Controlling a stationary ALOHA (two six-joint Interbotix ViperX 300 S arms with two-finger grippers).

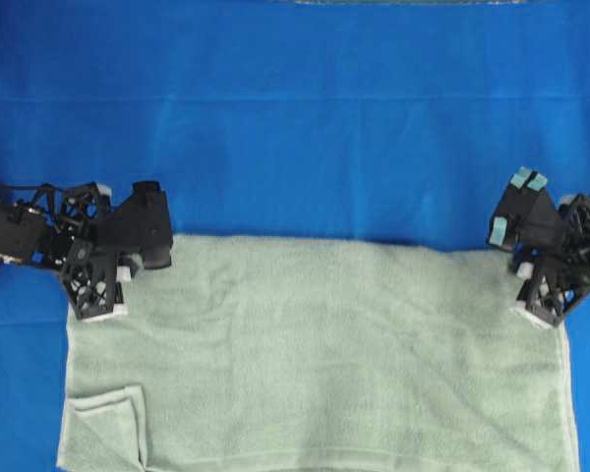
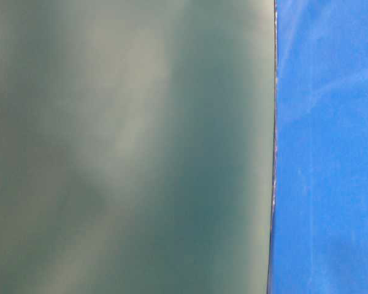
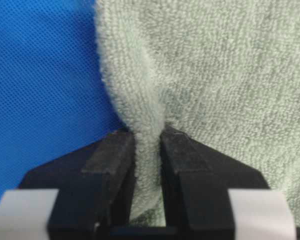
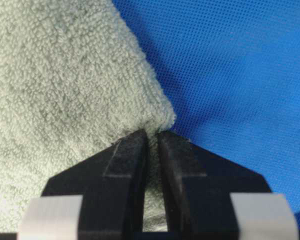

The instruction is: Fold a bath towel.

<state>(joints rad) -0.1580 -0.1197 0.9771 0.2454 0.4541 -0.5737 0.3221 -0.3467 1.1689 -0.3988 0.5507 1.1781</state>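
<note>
Where the towel (image 1: pixel 324 354) lies spread on the blue cloth (image 1: pixel 295 118), both claws grip its far edge. Left gripper (image 3: pixel 149 150): jaws pinched narrow on a ridge of terry at the far left corner. Right gripper (image 4: pixel 152 145): jaws pinched on the far right corner. Near left corner is turned over on itself (a small flap). Table-level view is blurred grey-green; nothing legible there.
</note>
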